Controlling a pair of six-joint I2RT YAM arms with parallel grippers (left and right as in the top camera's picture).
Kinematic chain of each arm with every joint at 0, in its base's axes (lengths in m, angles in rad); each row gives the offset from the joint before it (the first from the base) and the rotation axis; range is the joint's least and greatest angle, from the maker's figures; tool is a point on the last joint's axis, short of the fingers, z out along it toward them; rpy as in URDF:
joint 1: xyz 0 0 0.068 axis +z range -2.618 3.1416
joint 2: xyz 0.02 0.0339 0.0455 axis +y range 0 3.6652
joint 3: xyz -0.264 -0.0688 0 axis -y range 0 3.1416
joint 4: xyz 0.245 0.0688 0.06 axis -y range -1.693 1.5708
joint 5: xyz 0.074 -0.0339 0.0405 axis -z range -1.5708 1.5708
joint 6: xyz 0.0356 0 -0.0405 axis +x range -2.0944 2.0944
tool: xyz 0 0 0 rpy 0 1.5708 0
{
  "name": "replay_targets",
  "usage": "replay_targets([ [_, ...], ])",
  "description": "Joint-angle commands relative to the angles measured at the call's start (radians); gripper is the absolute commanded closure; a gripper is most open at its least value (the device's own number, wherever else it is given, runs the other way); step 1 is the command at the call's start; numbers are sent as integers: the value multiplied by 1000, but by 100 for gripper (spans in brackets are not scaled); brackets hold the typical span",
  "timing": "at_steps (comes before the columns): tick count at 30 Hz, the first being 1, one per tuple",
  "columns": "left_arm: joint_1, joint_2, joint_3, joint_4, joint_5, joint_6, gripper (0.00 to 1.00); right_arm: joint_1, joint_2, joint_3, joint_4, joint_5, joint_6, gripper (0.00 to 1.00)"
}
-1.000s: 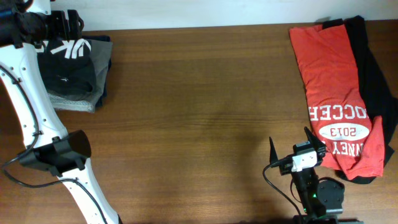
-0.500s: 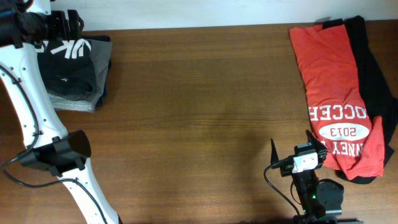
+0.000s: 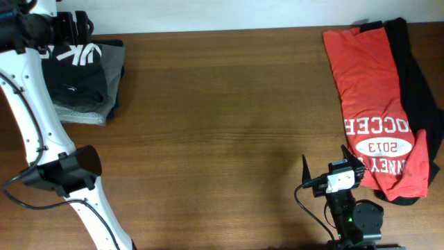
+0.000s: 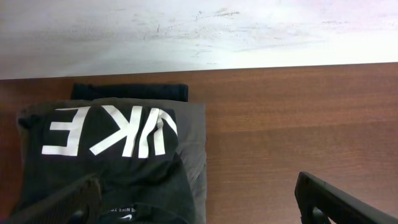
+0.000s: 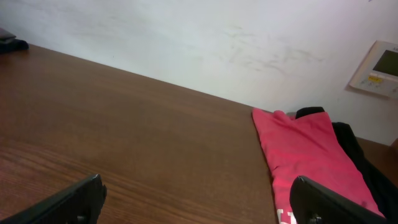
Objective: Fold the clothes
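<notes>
A folded black T-shirt with big white block letters lies on a stack at the table's far left corner; it fills the lower left of the left wrist view. My left gripper hovers over the stack's far edge, open and empty. A red white-printed T-shirt lies spread at the far right on another black one; both show in the right wrist view. My right gripper is open and empty near the front edge, left of the red shirt's hem.
A folded grey-brown garment lies under the black lettered shirt. A white wall runs along the table's far edge. A wall panel shows at the right. Bare wooden table spans the middle.
My right gripper has barely moved. The left arm and the clothes have not moved.
</notes>
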Motion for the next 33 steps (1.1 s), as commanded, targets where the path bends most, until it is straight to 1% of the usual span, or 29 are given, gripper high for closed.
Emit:
replay_targets([
  [1,2,-2,7,3,11,-5,1,-10,-11,-6,-5,-2,14,1],
  [12,-1,-12,5,-13,29,-6,1,-10,-11,-6,-5,-2,14,2],
  [14,-8,-27,-20,25,57,-5,1,-10,-11,-6,-5,-2,14,1],
  [16,-22,-64,-91,88,64,-5,1,-10,-11,-6,-5,-2,14,1],
  [19,-52,-163,-295,226,66,-5,1,-10,-11,-6,-5,-2,14,1],
  [20,-65,-207,-391,300,72,-5,1,-10,-11,-6,-5,-2,14,1],
  [25,-137,-440,-898,745,78,-5,1,-10,-11,-6,-5,-2,14,1],
  [26,-159,-511,-1037,856,77,-4,1,-10,-11,-6,-5,-2,14,1],
  [28,-182,-580,-1163,934,74,-5,1,-10,-11,-6,-5,-2,14,1],
  [33,-236,-725,-1400,1035,20,-1,1,-10,-11,-6,-5,-2,14,1],
])
